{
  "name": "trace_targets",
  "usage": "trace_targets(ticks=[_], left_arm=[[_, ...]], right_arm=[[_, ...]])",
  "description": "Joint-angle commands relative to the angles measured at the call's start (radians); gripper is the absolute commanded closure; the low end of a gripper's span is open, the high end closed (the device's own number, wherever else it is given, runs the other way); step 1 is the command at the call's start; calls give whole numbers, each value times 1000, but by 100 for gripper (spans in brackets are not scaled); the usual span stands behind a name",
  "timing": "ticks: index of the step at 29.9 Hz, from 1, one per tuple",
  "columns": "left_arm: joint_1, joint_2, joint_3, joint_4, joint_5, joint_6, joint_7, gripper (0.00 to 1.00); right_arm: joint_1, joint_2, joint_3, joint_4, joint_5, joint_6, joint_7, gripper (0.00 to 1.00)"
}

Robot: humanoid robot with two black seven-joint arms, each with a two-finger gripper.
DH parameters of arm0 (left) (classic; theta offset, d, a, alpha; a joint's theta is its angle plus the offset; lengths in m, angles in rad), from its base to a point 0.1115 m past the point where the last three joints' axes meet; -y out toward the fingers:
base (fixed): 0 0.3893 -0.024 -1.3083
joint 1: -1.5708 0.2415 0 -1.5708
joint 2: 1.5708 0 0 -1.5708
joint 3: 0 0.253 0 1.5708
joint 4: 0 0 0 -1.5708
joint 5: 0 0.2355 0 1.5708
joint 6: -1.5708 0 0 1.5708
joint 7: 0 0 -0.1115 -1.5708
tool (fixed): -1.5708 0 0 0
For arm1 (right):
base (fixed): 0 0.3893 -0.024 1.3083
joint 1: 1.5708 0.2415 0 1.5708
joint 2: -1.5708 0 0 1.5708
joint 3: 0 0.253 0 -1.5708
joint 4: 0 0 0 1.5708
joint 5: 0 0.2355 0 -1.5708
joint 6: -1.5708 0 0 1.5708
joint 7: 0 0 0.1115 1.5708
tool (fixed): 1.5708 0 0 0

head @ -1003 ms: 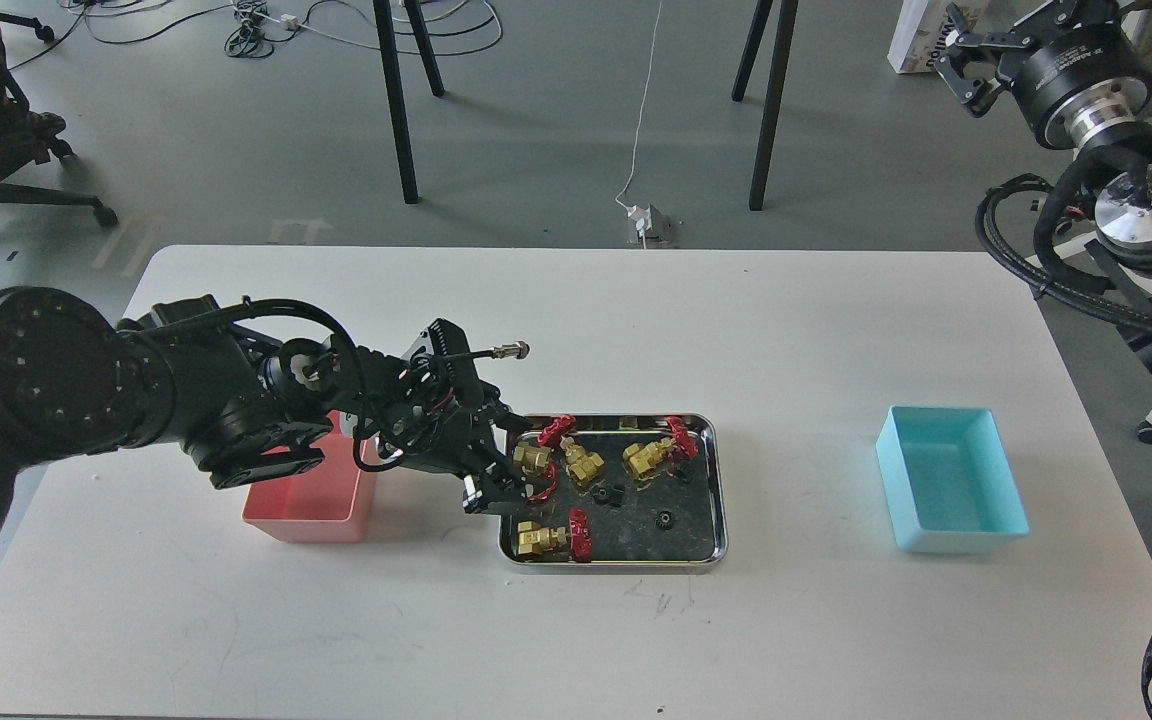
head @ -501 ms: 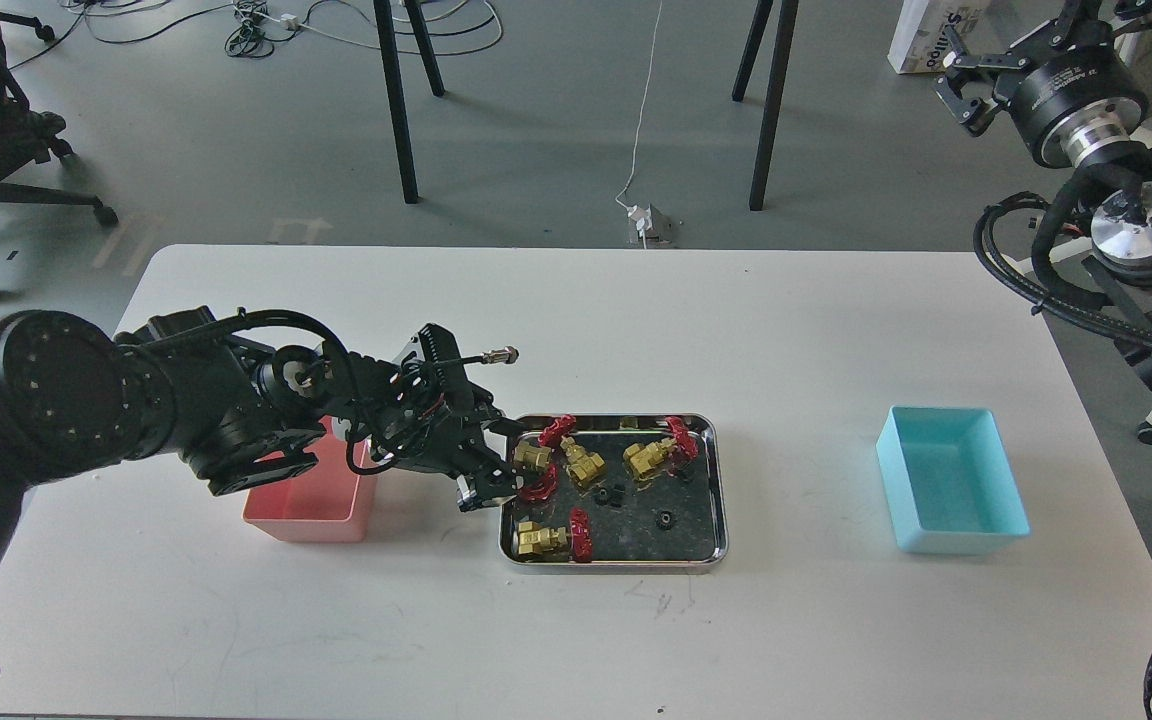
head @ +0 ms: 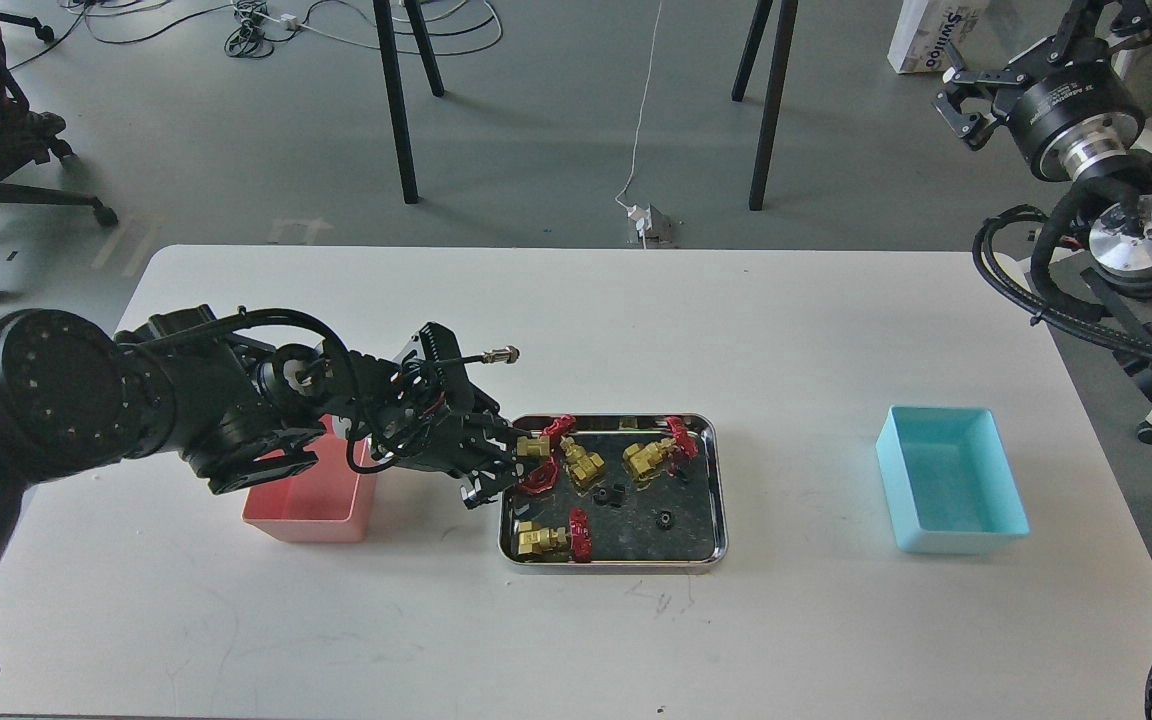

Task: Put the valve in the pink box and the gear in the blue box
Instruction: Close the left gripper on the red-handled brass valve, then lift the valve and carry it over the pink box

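Observation:
My left gripper (head: 514,466) is at the left end of the steel tray (head: 719,500), shut on a brass valve (head: 537,449) with a red handwheel. Three more valves lie in the tray: one at centre (head: 584,465), one at the right (head: 649,457) and one at the front left (head: 542,540). The small black gear (head: 665,518) lies in the tray's right half. The pink box (head: 308,497) stands just left of the gripper, partly hidden by my arm. The blue box (head: 951,488) is at the far right, empty. My right gripper (head: 966,100) is raised off the table at the top right, open and empty.
A blockier black piece (head: 614,493) lies in the tray near the gear. A cable plug (head: 506,352) sticks out from my left wrist. Chair and table legs stand on the floor behind the white table (head: 576,330).
My left gripper has closed on the leftmost valve. My right arm has drifted a little down.

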Motion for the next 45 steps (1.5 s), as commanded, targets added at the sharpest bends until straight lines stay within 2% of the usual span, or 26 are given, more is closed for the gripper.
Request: trace_targets(ticks=[1, 11, 17, 27, 30, 35, 40, 45], left_arm=[[0, 2, -1, -1, 9, 2, 0, 75], [-9, 18, -4, -23, 17, 3, 0, 79], [-46, 61, -90, -113, 15, 2, 0, 81], [-115, 123, -95, -182, 17, 2, 0, 82], [-166, 183, -96, -251, 17, 2, 0, 82], [-239, 320, -116, -355, 33, 3, 0, 82], [-250, 516, -161, -423, 164, 2, 0, 83], [-235, 668, -164, -434, 245, 3, 0, 83]], right_arm=[[-6, 0, 0, 0, 0, 0, 0, 0], [-18, 2, 2, 0, 0, -2, 0, 0], [-18, 2, 5, 0, 0, -3, 0, 0], [-12, 2, 12, 2, 0, -5, 0, 0], [23, 9, 12, 5, 0, -28, 0, 0], [195, 61, -3, -2, -2, -158, -17, 0], [273, 113, -9, -43, -5, -174, -31, 0], [264, 140, -9, -68, -8, -172, -35, 0]])
